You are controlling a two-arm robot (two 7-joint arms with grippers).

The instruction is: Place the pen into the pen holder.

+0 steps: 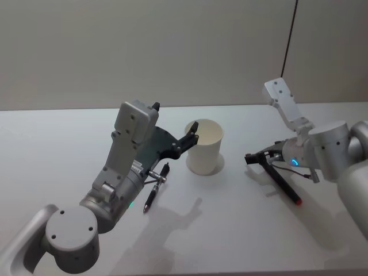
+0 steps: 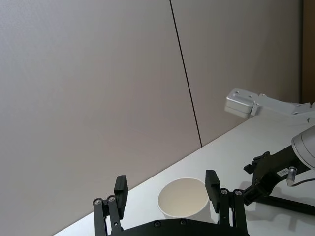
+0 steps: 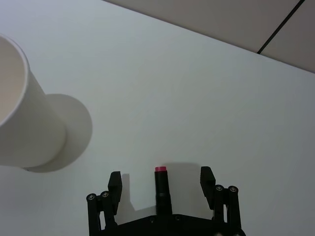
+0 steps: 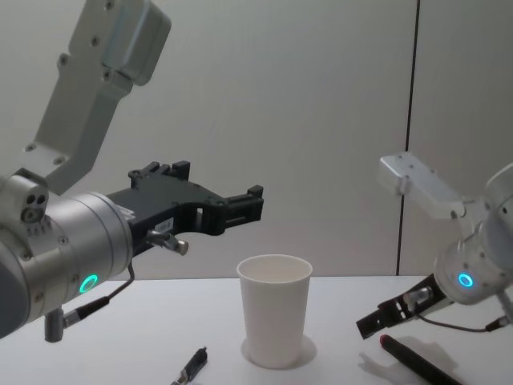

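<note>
While both grippers stand wide open and empty, the pen holder (image 1: 204, 150) stands upright mid-table with a pen lying on either side of it.

The left gripper (image 4: 255, 205) hangs at the cup's left, higher than the rolled rim, with nothing between its spread fingers (image 2: 120, 189). A black pen (image 1: 155, 191) lies flat on the white table (image 1: 241, 236) below that arm, near the cup's left but apart from it. The right gripper (image 1: 253, 158) sits low over the table, well to the cup's right, and its fingers (image 3: 114, 180) straddle a red-tipped pen (image 3: 161, 189) without touching it. Bare tabletop rings the cup, and the table's far edge meets the wall (image 1: 172, 46) behind it.
</note>
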